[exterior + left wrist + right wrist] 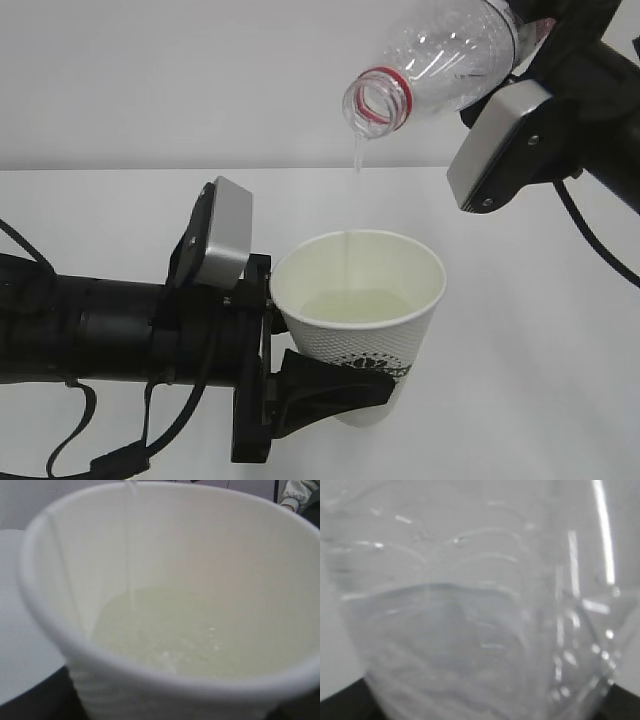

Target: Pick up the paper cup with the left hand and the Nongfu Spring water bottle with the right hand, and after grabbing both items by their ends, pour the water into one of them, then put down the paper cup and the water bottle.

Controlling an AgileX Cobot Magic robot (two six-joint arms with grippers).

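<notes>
The paper cup (372, 338) is white with a dark logo low on its side, and it stands upright above the table. My left gripper (345, 385) is shut on its lower end, one black finger wrapping around the side. Above it, the Nongfu Spring water bottle (445, 50) is tilted mouth-down with its red neck ring (380, 103) over the cup. My right gripper (545, 35) is shut on the bottle's far end, largely hidden. A thin stream of water (356, 155) falls into a pale pool (190, 630). The clear ribbed bottle (470, 605) fills the right wrist view.
A white table (560, 350) lies under both arms, with a plain pale wall behind. The right arm's grey plate (500, 145) hangs just right of the cup's rim. A light sleeve (296, 491) shows at the top right of the left wrist view.
</notes>
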